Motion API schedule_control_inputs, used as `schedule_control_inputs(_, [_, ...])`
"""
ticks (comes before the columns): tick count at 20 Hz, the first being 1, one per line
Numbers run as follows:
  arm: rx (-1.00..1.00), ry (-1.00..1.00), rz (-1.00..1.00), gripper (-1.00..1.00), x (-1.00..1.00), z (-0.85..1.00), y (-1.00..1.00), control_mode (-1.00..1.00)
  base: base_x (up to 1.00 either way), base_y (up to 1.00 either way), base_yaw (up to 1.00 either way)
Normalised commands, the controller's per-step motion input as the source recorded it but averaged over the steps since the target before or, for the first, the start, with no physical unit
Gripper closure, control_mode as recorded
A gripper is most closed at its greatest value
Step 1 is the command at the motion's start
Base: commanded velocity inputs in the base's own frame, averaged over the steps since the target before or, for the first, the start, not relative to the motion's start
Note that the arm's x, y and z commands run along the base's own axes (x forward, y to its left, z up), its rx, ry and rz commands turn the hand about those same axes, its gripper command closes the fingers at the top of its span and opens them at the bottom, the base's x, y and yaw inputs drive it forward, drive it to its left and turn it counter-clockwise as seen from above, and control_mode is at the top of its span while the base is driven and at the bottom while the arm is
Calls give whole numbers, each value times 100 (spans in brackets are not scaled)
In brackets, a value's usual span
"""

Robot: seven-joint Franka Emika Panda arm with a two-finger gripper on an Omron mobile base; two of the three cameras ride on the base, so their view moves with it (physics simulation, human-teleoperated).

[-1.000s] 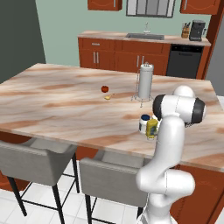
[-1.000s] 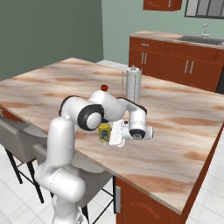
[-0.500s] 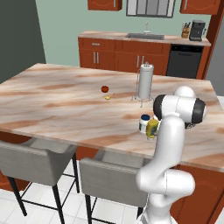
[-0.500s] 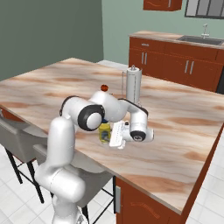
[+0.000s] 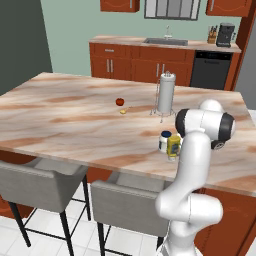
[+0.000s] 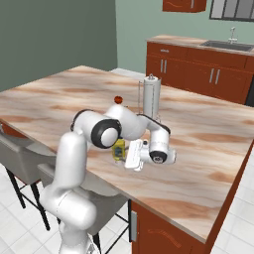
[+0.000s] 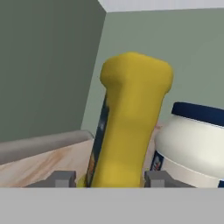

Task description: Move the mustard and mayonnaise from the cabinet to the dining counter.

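Item 1, gripper [image 7: 107, 178]: in the hand view I see the two finger tips standing either side of the mustard's base, near its flanks; whether they press it or have just let go I cannot tell.

Item 2, mustard [image 5: 174, 145]: upright on the counter [image 5: 70, 115], close to its near long edge, toward the right end. Dark label strip down one side; no writing legible.

Item 3, mayonnaise [image 5: 164, 141]: upright, just beside the mustard, touching it or nearly so. Blue lid, pale label; text too small to read.

Item 4, towel roll [image 5: 166, 93]: upright on a wire stand, farther in toward the counter's middle. A small red fruit [image 5: 120, 102] and a yellow bit lie to its left.

Item 5, back wall: sink run, dishwasher, coffee machine; no brand readable.

Step in hand, as I judge it: releasing the mustard, both bottles now on the counter. To do it well I would open the fingers fully before any move, then draw straight back along the gripper's axis, keeping clear of the mayonnaise so neither bottle tips.
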Motion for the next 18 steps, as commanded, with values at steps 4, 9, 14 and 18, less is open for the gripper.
schedule_control_inputs(4, [0,-4,0,-100,0,-17,0,-100,0,0,0])
schedule_control_inputs(9, [0,-5,0,-100,0,-10,-11,-100,0,0,0])
schedule_control_inputs(14, [0,-1,0,-100,2,-2,-25,-100,0,0,0])
schedule_control_inputs(18, [0,0,0,-100,5,0,-27,-100,0,0,0])
